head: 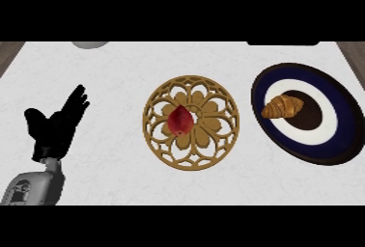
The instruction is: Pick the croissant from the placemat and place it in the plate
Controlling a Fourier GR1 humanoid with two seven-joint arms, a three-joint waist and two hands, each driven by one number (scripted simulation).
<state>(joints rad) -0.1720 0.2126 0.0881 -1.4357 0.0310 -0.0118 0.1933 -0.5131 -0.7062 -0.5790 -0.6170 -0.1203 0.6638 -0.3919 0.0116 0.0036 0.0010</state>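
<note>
White marbled stone forms the surface (107, 72), which fills nearly the whole head view, with a strip of brown wood showing at the far left and far right corners. At the centre lies a round golden placemat (191, 121) cut through with an openwork flower pattern. A small red, pointed fruit (180, 119) rests on the placemat, slightly left of its middle. To the right, well apart from the placemat's rim, sits a round plate (309, 114) with a dark navy border, a white ring and a dark centre. The golden-brown croissant (282, 106) lies on the plate, on its left part, across the white ring and touching the navy border. At the left, the black left hand (55, 125) shows above its grey forearm (32, 185), fingers straight and released, pointing toward the far side, thumb spread to the left, holding nothing. Part of a pale grey rounded object (91, 44) shows at the far edge, left of centre.
</note>
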